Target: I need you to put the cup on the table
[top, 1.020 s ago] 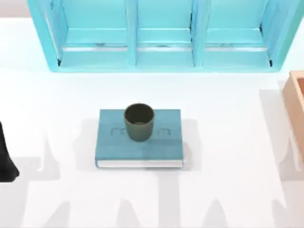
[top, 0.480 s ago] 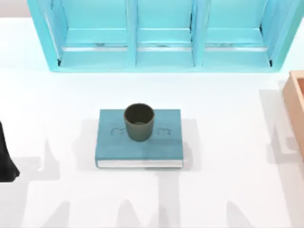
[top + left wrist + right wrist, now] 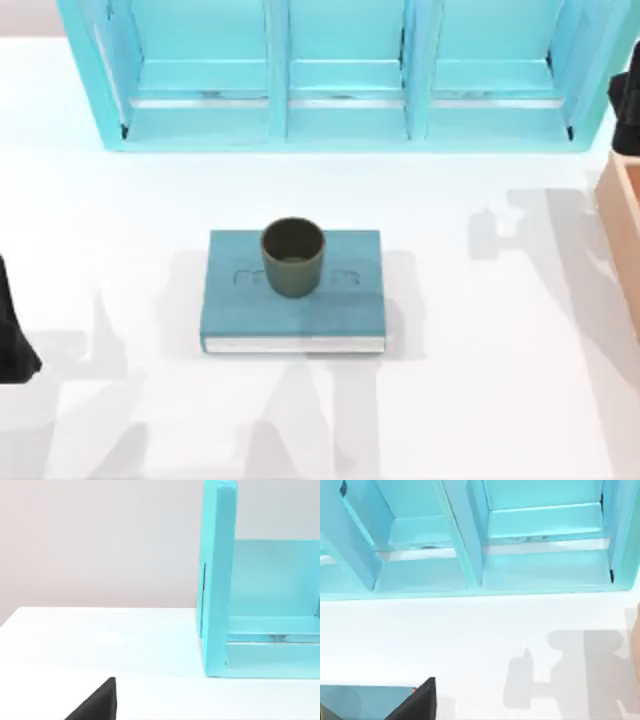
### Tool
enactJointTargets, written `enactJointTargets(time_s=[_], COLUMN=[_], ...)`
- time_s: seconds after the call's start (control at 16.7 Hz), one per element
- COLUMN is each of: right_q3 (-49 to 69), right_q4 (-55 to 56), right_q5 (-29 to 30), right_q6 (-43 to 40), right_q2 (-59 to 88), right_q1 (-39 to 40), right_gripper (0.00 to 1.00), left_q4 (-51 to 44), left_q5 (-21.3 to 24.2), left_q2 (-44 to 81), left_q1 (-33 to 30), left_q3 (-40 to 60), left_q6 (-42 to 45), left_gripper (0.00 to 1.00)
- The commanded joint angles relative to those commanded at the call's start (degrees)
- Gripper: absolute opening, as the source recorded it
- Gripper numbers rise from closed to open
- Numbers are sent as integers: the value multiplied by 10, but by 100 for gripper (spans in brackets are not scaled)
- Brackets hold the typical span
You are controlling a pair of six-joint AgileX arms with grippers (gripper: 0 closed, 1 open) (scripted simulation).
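The cup (image 3: pixel 293 257) stands upright on the teal book (image 3: pixel 293 305) at the table's (image 3: pixel 480 400) centre; both arms' jaws: cannot tell, left arm (image 3: pixel 12 335) at 9 o'clock

The cup (image 3: pixel 293 256) in the middle of the frame is dark olive brown, plain all over. The book (image 3: pixel 293 300) under it is teal, with a thin white page edge along its lower side. The table (image 3: pixel 480 400) is plain white with soft grey shadows. The shelf (image 3: pixel 340 75) across the top is bright turquoise. A box (image 3: pixel 622 215) at the right edge is light orange-tan.
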Motion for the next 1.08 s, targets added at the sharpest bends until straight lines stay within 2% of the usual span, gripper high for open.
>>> enactJointTargets(time_s=[0.6, 0.84, 1.08], right_q3=[534, 719, 857], right_q4=[-378, -471, -517], right_q5=[35, 33, 32], right_q6=[207, 273, 316], right_q2=[566, 714, 803], right_q1=[195, 245, 276], right_gripper=[100, 100, 100], left_q4=[0, 0, 0], left_q5=[0, 0, 0], left_q2=[0, 0, 0], left_q1=[0, 0, 0], left_q3=[0, 0, 0], left_q6=[0, 0, 0], left_gripper=[100, 100, 100])
